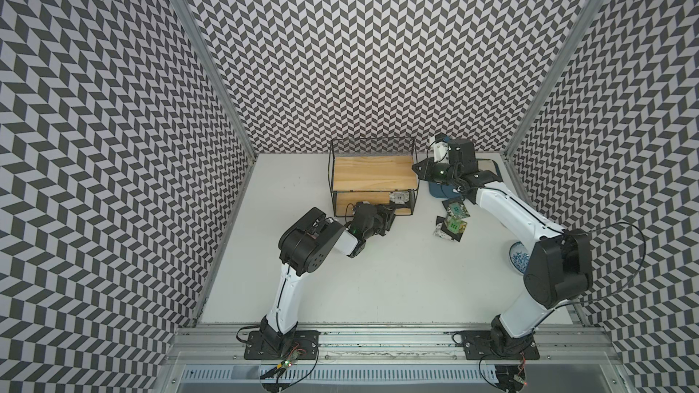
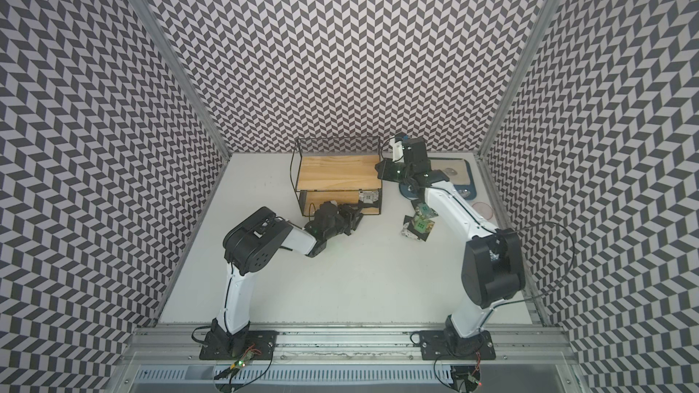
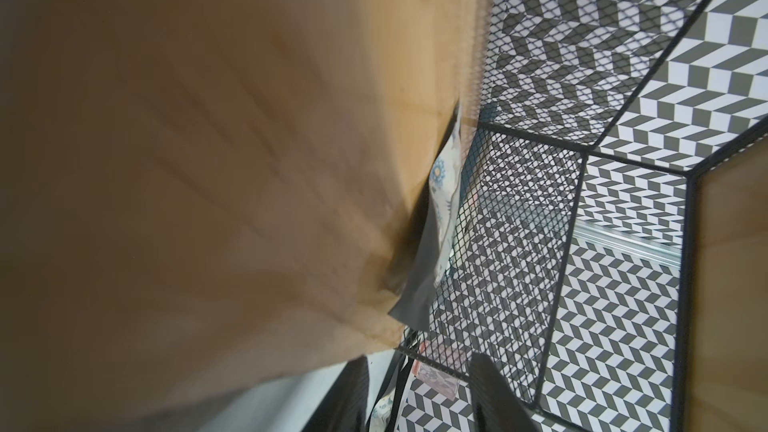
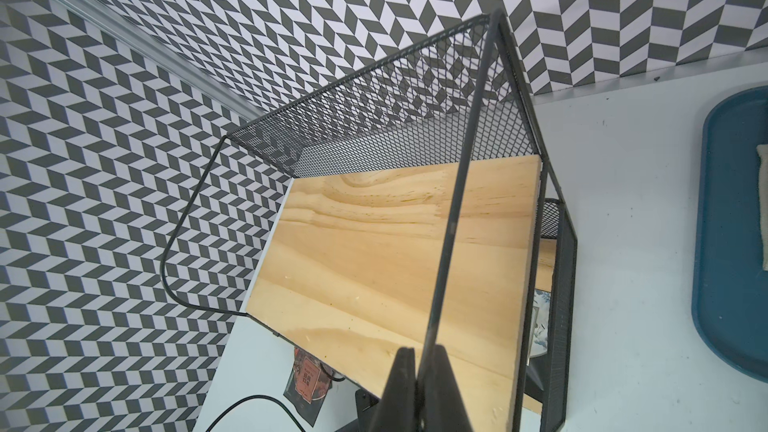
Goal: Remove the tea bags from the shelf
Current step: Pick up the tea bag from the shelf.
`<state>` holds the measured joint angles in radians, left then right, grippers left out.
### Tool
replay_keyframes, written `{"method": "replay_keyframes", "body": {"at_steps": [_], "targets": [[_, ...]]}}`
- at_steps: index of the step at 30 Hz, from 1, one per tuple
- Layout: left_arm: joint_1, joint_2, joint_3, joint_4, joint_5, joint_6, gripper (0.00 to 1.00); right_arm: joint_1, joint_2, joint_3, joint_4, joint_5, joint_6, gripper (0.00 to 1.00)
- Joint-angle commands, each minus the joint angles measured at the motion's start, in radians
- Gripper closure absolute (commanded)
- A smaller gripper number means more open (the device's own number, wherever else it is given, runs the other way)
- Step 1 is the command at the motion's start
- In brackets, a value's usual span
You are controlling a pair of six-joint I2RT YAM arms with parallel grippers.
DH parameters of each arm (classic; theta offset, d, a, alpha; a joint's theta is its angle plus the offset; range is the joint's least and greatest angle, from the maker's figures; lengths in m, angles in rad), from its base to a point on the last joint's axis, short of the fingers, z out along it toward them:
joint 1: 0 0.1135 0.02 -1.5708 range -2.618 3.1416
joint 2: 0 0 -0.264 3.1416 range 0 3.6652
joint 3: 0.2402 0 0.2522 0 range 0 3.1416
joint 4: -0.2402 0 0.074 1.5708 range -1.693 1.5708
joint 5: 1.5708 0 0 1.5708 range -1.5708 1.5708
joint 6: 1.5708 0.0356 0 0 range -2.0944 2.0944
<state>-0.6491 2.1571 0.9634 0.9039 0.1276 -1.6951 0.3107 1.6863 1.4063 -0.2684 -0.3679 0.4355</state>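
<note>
One white tea bag [image 3: 444, 193] lies beyond the parted left fingers [image 3: 492, 388]; right fingers [image 4: 401, 388] clamp the shelf [image 4: 374, 263].

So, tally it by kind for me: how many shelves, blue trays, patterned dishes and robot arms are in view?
shelf: 1
blue tray: 1
blue-and-white dish: 1
robot arms: 2 (left arm, right arm)
Total: 5

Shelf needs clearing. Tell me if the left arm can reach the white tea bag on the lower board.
Probably yes: left tool is inside the shelf, its front open, beside the tea bag.
</note>
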Motion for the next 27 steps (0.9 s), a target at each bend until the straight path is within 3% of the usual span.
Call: {"method": "replay_keyframes", "body": {"at_steps": [1, 8, 12, 18, 27], "targets": [[0.018, -0.011, 0.034, 0.011, 0.010, 0.027, 0.55, 0.008, 0.026, -0.062, -0.155, -0.034, -0.004, 1.00], [0.028, -0.004, 0.070, -0.020, 0.022, 0.052, 0.56, 0.008, 0.024, -0.065, -0.149, -0.034, -0.004, 1.00], [0.021, -0.037, 0.033, 0.021, 0.028, 0.031, 0.62, 0.007, 0.024, -0.069, -0.149, -0.029, -0.004, 1.00], [0.001, -0.090, -0.049, 0.047, 0.005, 0.010, 0.57, 0.003, 0.027, -0.075, -0.141, -0.025, 0.003, 1.00], [0.021, -0.020, 0.021, -0.004, 0.038, 0.033, 0.55, 0.003, 0.027, -0.070, -0.146, -0.030, 0.000, 1.00]]}}
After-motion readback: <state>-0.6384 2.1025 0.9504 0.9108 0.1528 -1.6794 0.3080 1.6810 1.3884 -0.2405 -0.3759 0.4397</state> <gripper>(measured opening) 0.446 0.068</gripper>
